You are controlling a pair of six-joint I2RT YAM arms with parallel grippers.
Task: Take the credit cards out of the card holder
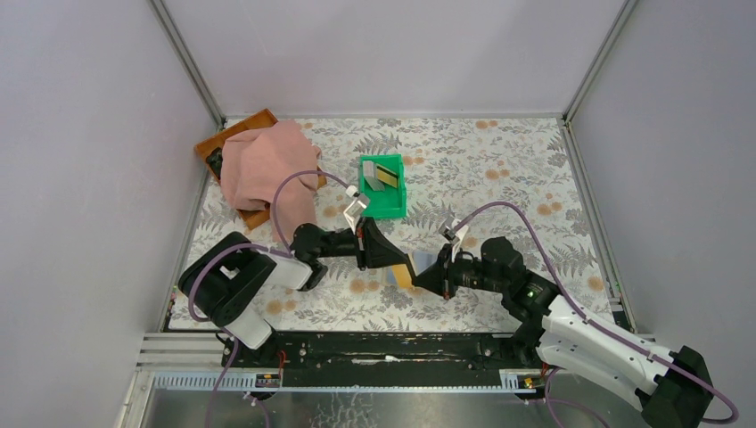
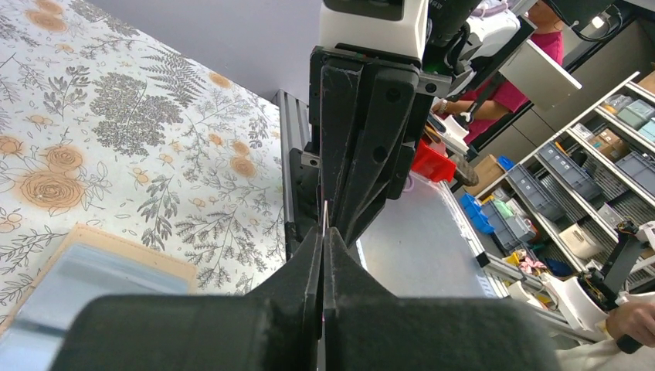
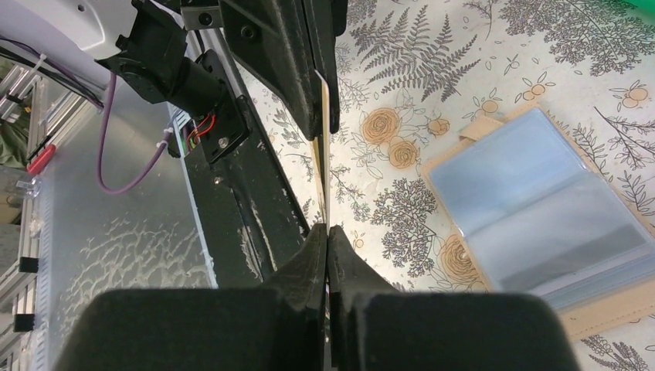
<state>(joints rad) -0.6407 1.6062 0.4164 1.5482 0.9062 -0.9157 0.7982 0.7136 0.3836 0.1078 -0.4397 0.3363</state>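
Two credit cards (image 1: pixel 382 176) lie in the green bin (image 1: pixel 398 207) at twelve o'clock of the open card holder (image 3: pixel 533 216) on the tabletop (image 1: pixel 499 178), while the left gripper (image 2: pixel 323 247) and right gripper (image 3: pixel 326 232), both pinched closed, hold a third card (image 3: pixel 319 154) edge-on between them, not yet binned.

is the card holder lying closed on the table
No, the card holder lies spread open on the table, with its pale blue inner sleeves facing up.
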